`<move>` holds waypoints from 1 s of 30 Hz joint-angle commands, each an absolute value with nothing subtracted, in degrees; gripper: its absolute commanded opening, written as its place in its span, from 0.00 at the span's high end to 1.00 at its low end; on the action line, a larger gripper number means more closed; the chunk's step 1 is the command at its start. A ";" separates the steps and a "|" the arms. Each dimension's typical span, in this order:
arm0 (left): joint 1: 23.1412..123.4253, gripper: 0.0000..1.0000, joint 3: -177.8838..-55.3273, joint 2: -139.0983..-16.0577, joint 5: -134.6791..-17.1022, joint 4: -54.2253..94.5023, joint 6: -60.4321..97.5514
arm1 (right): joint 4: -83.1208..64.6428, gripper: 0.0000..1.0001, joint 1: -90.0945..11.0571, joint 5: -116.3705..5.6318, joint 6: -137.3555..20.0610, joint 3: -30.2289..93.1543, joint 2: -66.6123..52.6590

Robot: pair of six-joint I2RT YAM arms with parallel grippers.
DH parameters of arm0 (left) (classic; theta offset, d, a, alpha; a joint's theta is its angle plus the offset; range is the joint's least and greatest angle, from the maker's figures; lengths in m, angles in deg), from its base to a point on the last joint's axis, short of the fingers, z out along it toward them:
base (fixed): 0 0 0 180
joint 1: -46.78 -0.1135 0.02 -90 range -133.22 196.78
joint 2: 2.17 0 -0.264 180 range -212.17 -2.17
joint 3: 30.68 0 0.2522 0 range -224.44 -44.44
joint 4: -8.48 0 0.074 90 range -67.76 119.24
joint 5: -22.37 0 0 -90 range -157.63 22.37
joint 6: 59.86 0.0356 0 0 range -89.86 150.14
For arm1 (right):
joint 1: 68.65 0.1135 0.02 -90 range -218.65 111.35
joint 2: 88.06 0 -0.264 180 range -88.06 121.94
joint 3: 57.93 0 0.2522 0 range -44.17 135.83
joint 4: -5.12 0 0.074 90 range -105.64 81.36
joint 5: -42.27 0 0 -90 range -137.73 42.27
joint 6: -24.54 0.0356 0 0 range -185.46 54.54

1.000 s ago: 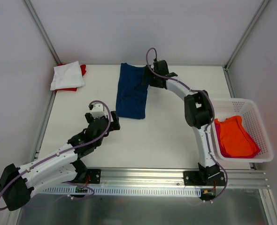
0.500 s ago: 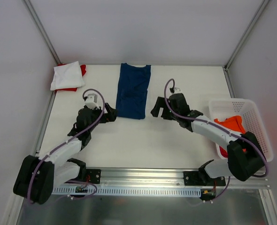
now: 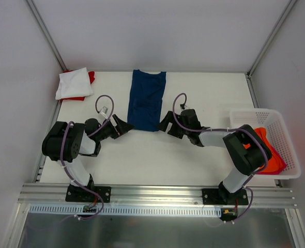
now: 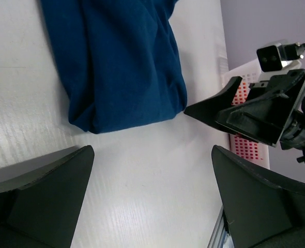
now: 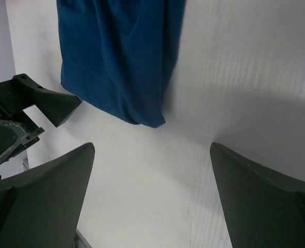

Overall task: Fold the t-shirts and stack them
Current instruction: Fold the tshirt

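A navy t-shirt [image 3: 146,101] lies folded into a long strip at the middle back of the table, collar end away from me. My left gripper [image 3: 123,125] sits low just off the strip's near left corner, and my right gripper [image 3: 166,122] just off its near right corner. Both are open and hold nothing. In the left wrist view the navy t-shirt [image 4: 121,67] lies ahead of the open left gripper [image 4: 152,150]. The right wrist view likewise shows the navy t-shirt [image 5: 121,57] beyond the open right gripper [image 5: 152,147]. A folded white t-shirt [image 3: 74,82] rests on a red t-shirt [image 3: 91,77] at the back left.
A white lattice basket [image 3: 258,110] stands at the right edge with an orange t-shirt [image 3: 263,151] in it. Metal frame posts rise at both back corners, and a rail runs along the near edge.
The right arm left the navy t-shirt's collar end and swung down to its near end. The left arm drew in and folded up, its gripper now beside the near left corner.
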State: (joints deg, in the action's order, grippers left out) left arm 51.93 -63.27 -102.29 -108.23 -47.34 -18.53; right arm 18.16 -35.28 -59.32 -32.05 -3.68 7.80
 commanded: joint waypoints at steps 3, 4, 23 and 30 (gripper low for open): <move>51.71 0.01 -60.79 -97.21 -109.65 -61.18 -18.74 | 19.57 0.01 -34.90 -60.74 -30.04 -3.30 10.11; 51.71 0.01 -60.52 -95.35 -108.34 -54.73 -17.25 | 19.57 0.00 -34.72 -60.74 -29.95 -3.04 10.20; 51.79 0.01 -70.89 -82.41 -87.30 -8.08 -1.06 | 18.16 0.01 -33.84 -60.21 -30.57 3.29 14.60; 52.23 0.01 -70.98 -90.31 -92.06 -16.60 -6.51 | 18.16 0.01 -33.84 -60.03 -30.83 2.76 14.42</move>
